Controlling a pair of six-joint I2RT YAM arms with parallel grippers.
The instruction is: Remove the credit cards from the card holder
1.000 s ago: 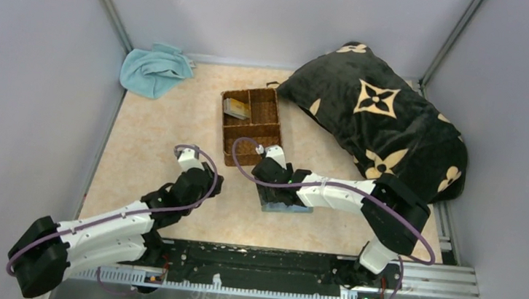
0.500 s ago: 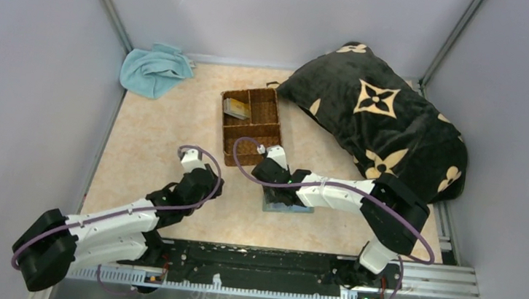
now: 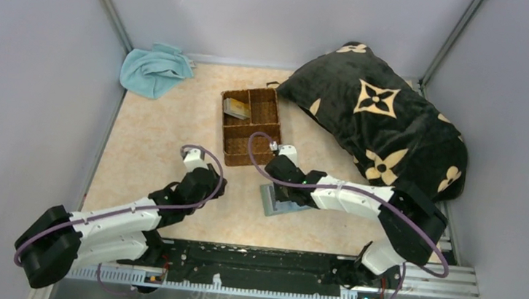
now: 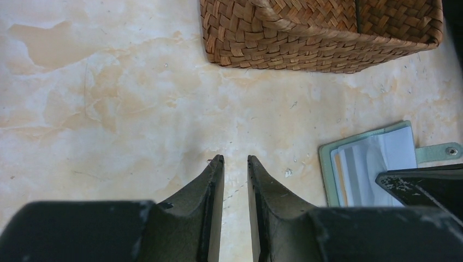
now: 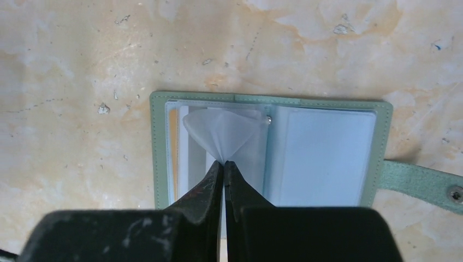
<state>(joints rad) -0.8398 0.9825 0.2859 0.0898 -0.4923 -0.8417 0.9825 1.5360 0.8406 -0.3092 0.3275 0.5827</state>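
Card holder (image 5: 322,147): lies open and flat on the counter (image 3: 152,146), pale pockets facing up, just on the near side of the basket (image 3: 221,123) and apart from it.
Strap: the snap tab (image 5: 420,183) sticks out sideways from one edge of the card holder and rests on the counter.
Right pincer (image 5: 224,164): pressed together directly over the open card holder, pinching one clear sleeve (image 5: 224,131), which is gathered into a fan shape at the fingertips.
Credit cards (image 5: 173,147): a tan edge shows inside the pockets on the side away from the strap, just beside the pinched sleeve; how many sit there cannot be told.
Card stack (image 3: 236,108): a small pile lies in the far-left compartment of the basket, well apart from both pincers.
Left pincer (image 4: 235,159): fingers slightly spread with a narrow gap, nothing between them, over bare counter to the left of the card holder and not touching it.
Basket: brown wicker, three compartments, ahead of the left pincer.
Towel (image 3: 152,69): light blue, crumpled in the far-left corner.
Pillow (image 3: 382,117): dark with cream flower shapes, at the far right.
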